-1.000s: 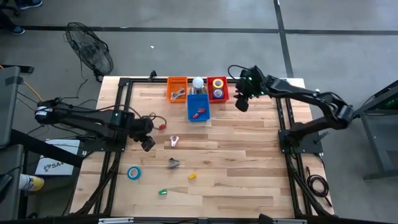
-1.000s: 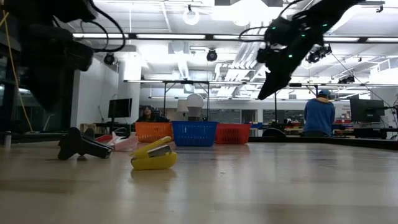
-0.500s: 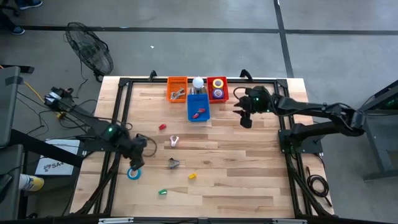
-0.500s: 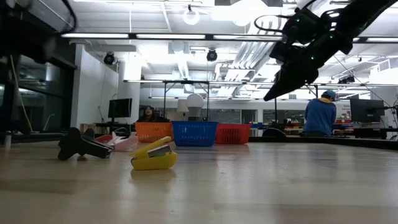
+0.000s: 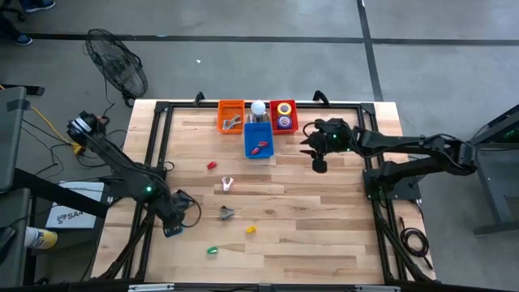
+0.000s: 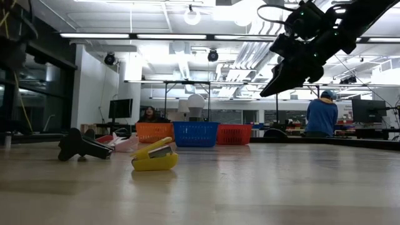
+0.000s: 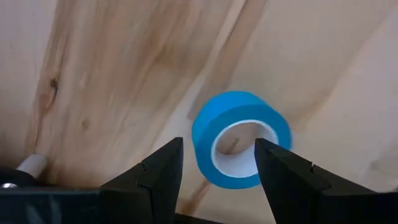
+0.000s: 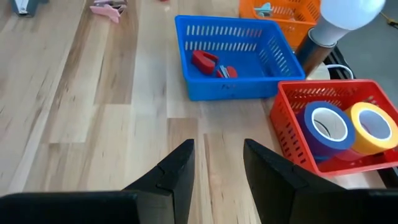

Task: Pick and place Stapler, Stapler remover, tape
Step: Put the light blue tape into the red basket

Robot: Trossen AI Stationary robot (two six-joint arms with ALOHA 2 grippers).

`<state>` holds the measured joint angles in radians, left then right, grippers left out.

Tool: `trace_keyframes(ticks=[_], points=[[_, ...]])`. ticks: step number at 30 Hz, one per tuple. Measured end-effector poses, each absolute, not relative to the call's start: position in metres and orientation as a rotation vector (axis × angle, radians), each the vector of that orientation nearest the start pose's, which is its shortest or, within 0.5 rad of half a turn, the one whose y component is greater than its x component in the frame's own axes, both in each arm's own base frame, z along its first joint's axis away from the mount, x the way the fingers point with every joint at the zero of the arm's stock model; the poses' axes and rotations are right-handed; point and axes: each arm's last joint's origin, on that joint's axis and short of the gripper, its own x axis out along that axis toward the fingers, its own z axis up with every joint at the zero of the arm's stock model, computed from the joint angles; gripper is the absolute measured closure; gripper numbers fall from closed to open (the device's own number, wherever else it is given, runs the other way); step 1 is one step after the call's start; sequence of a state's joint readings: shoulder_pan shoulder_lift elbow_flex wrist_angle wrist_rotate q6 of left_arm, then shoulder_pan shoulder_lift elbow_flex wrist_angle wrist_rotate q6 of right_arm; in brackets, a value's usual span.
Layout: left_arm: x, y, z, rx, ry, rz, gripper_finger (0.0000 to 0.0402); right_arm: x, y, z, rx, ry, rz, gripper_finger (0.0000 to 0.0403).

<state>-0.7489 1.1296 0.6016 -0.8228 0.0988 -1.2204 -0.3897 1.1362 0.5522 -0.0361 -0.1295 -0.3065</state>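
A blue tape roll [image 7: 241, 148] lies flat on the wooden table near its left edge; in the high view only a sliver of this tape roll [image 5: 169, 231] shows under the arm. My left gripper [image 7: 217, 144] [image 5: 173, 219] hangs open just over it, pointing down, with a finger on either side of the ring's near part. My right gripper [image 8: 219, 146] [image 5: 318, 161] [image 6: 275, 84] is open and has nothing between its fingers, above the table right of the baskets. A dark stapler [image 5: 226, 212] remover, a yellow stapler [image 6: 154, 156] and a pink stapler remover [image 5: 227, 184] lie mid-table.
Three baskets stand at the far edge: orange [image 5: 231, 113], blue [image 5: 259, 142] holding red pieces, and red [image 8: 292, 124] holding a blue tape roll [image 8: 326, 127] and a yellow one [image 8: 373, 127]. A white lamp bulb [image 5: 258, 107] stands behind them. Small red [image 5: 211, 165] and green [image 5: 212, 251] items lie on the table.
My left gripper has swung toward the table's near left corner and sunk, ending over the blue tape roll, with its wrist rolled. My right gripper has drawn back from beside the red basket toward the near edge, a little lower. The tape has stayed in place.
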Motion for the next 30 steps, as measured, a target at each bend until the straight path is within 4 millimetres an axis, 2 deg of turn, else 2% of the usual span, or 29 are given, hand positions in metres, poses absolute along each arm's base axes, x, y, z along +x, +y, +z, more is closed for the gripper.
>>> trace_keyframes(ticks=[14,18,24,28,30], points=[[0.133,-0.127,0.146,-0.418,1.598,0.263,0.0213,0.213,-0.072,0.202,-0.159,0.633,-0.106,0.0274],[0.135,-0.129,0.143,-0.415,1.600,0.266,0.0255,0.214,-0.068,0.201,-0.167,0.632,-0.090,0.0274],[0.138,-0.131,0.143,-0.451,1.551,0.277,0.0365,0.215,-0.064,0.201,-0.174,0.630,-0.071,0.0274],[0.144,-0.134,0.147,-0.495,1.473,0.304,0.0369,0.217,-0.060,0.201,-0.178,0.628,-0.050,0.0274],[0.152,-0.137,0.151,-0.493,1.361,0.309,0.0366,0.217,-0.058,0.201,-0.176,0.623,-0.027,0.0274]])
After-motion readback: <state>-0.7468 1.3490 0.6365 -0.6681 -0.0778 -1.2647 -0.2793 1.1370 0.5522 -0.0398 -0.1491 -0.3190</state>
